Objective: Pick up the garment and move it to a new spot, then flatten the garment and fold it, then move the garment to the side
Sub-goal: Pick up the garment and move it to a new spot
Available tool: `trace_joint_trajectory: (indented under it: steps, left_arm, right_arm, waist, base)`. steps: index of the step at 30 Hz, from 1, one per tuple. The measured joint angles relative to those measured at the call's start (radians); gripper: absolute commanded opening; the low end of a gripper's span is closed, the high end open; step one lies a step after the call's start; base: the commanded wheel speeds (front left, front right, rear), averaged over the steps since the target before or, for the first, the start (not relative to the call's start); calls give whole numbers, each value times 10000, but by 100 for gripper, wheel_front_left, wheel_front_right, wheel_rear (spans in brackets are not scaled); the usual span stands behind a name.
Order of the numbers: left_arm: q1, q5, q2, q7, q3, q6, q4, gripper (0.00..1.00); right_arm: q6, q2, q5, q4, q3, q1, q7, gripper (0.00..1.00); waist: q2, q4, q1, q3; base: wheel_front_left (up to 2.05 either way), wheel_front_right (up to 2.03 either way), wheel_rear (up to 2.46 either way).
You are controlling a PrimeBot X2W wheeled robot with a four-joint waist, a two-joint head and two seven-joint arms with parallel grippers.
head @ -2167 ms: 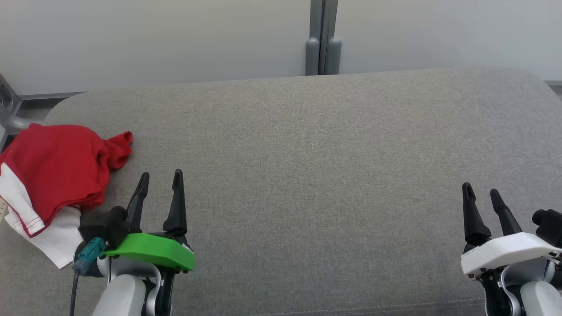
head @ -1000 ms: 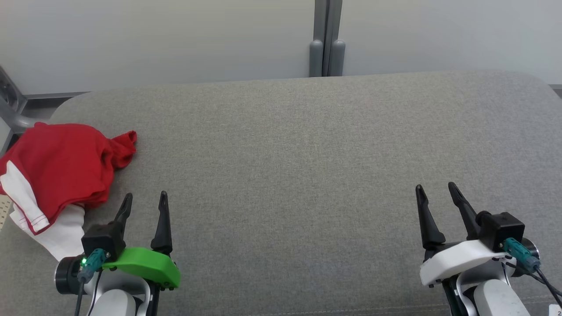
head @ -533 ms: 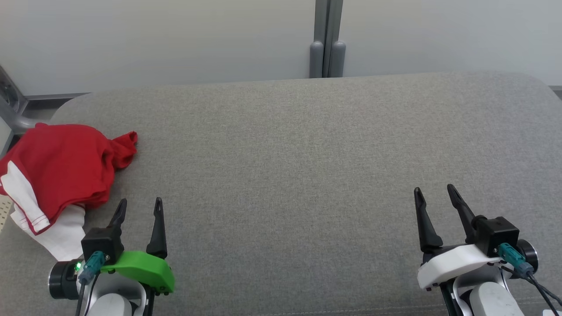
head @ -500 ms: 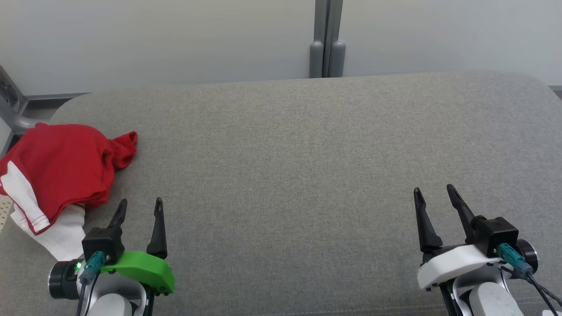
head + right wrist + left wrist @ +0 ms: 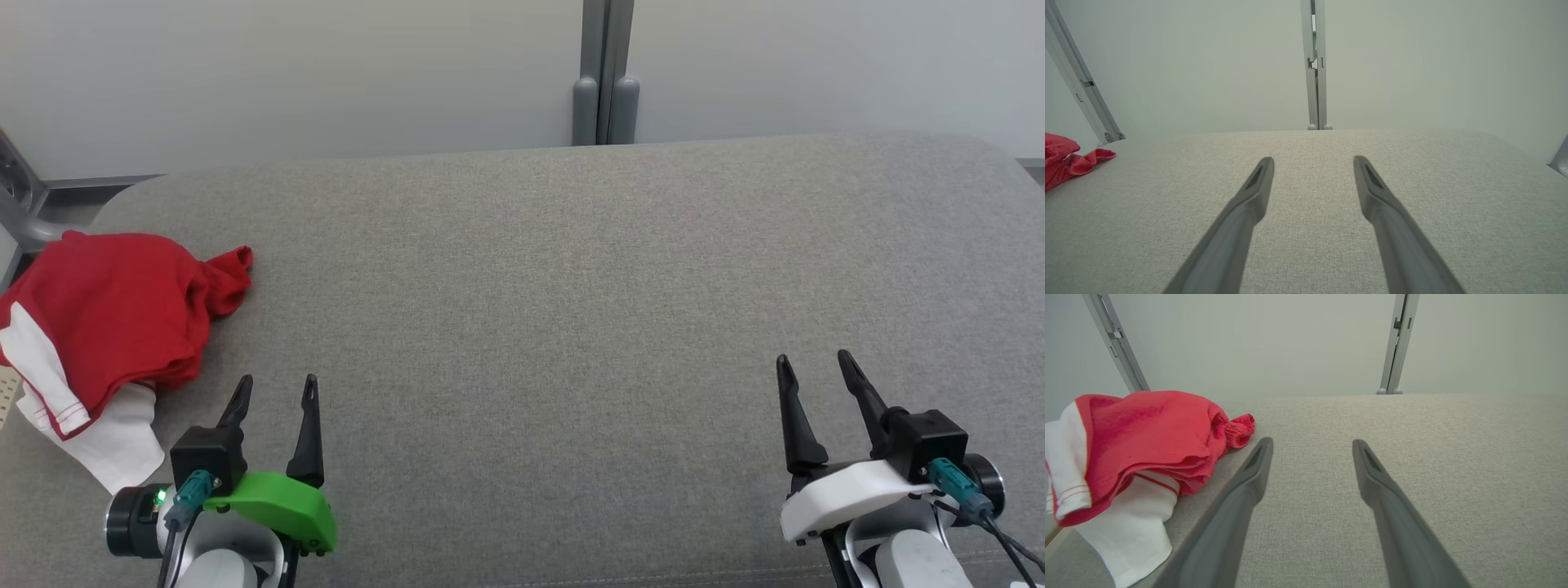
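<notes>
Garment [image 5: 106, 314] is lying bunched at the left edge of the cushion [image 5: 531, 286], just beside the left gripper [image 5: 277, 380], whose jaws are standing apart and empty, probably readied for a grasp. Right gripper [image 5: 813, 358] is hovering well apart, jaws likewise apart, leaving the middle free for flattening

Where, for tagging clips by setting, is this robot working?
Probably a lab or test bay, not a home: plain pale partition panels joined by a metal post, a grey fabric-covered surface, and a crumpled red-and-white garment at its left end.
</notes>
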Motion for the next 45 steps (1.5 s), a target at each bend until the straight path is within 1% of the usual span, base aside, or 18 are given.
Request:
trace_joint_trajectory:
  steps: [17, 24, 28, 32, 38, 45]
  left_arm:
    - [-30, -132, 4, -58, -150, 90, 12, 100]
    - [-162, -194, -17, -92, -247, 119, 48, 100]
    - [-256, -244, -44, -128, -263, 174, 73, 100]
    - [-352, -330, -44, -180, -245, 232, 86, 100]
    - [-337, -453, -13, -222, -203, 291, 138, 100]
    - [-297, -581, 27, -268, -178, 332, 148, 100]
  right_arm:
    - [0, 10, 201, 290, -19, -1, 0, 100]
    - [0, 10, 228, 286, -58, 12, 0, 100]
    - [0, 12, 236, 211, 150, 23, 0, 100]
    - [0, 15, 313, 132, 403, 24, 0, 100]
    - [0, 19, 487, 71, 838, 18, 13, 100]
    - [0, 21, 608, 58, 1095, 10, 15, 100]
  waist:
    - [0, 9, 0, 40]
    - [0, 254, 0, 37]
    - [0, 612, 0, 43]
    - [0, 1130, 0, 59]
    - [0, 2105, 0, 78]
    - [0, 3295, 0, 92]
  base:
    - [0, 0, 0]
    - [0, 0, 0]
    - [0, 0, 0]
    - [0, 0, 0]
    - [0, 0, 0]
    - [0, 0, 0]
